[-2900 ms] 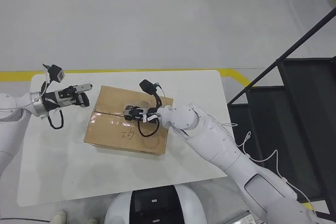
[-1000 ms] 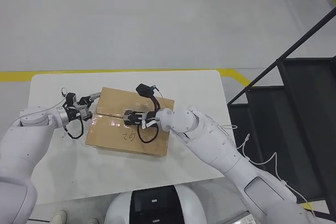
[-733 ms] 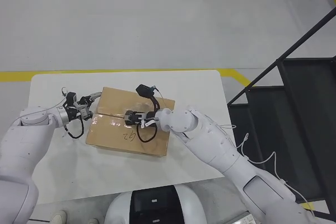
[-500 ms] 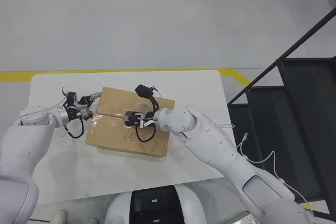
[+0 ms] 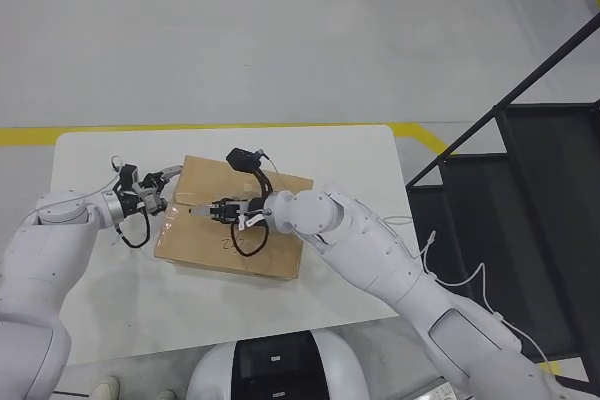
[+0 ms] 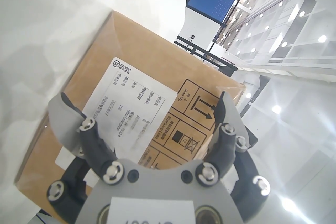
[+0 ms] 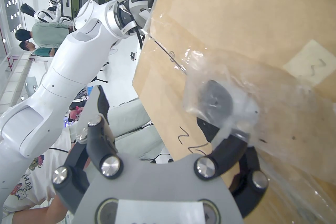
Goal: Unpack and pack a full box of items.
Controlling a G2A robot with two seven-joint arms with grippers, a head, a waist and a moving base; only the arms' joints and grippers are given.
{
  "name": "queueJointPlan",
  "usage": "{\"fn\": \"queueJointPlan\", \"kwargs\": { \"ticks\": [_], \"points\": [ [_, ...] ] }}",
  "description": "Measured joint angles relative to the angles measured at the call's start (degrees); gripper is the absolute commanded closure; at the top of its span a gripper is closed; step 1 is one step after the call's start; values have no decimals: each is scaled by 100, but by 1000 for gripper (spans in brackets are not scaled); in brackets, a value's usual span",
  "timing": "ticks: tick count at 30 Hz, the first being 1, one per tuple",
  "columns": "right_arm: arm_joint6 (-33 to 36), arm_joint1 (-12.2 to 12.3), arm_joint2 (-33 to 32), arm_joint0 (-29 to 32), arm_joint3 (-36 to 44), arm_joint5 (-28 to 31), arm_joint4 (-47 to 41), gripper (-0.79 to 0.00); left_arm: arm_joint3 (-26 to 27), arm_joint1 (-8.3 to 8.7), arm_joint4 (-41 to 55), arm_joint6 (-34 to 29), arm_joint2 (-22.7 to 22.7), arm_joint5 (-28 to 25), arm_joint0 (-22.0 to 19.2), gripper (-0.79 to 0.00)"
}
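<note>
A closed cardboard box [image 5: 265, 245] lies on the white table [image 5: 130, 300]. My left gripper [image 5: 167, 183] is open at the box's left end. In the left wrist view the open left gripper [image 6: 143, 104] faces the box [image 6: 147, 57] side, which carries a white label [image 6: 131, 104]. My right gripper [image 5: 205, 212] sits on the box top over the taped seam, near its left end. In the right wrist view the right gripper [image 7: 157, 101] is open, with one finger pressed into loosened clear tape [image 7: 236, 88] on the box [image 7: 236, 12].
Black metal stairs [image 5: 540, 150] stand to the right of the table. A yellow floor line [image 5: 20, 133] runs behind the table. Bare table top lies in front of the box and at its left.
The left arm swung in to the box's left end, then stayed. The right gripper slid along the seam toward the box's left end.
</note>
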State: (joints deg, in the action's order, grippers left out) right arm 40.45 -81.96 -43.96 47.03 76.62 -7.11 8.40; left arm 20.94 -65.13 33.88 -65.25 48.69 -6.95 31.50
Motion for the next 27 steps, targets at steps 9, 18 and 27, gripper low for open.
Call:
{"fn": "queueJointPlan", "kwargs": {
  "ticks": [9,18,27],
  "points": [
    [-44,-172,201,-265,-113,167,-240,-785,-53,8,70,111,189,-183,39,-785],
    [-25,-202,46,-229,-279,353,-507,-785,-289,150,331,401,606,-588,13,-785],
    [204,-34,-400,104,451,93,-267,-785,-392,400,713,731,1159,-1090,96,-785]
  ]
}}
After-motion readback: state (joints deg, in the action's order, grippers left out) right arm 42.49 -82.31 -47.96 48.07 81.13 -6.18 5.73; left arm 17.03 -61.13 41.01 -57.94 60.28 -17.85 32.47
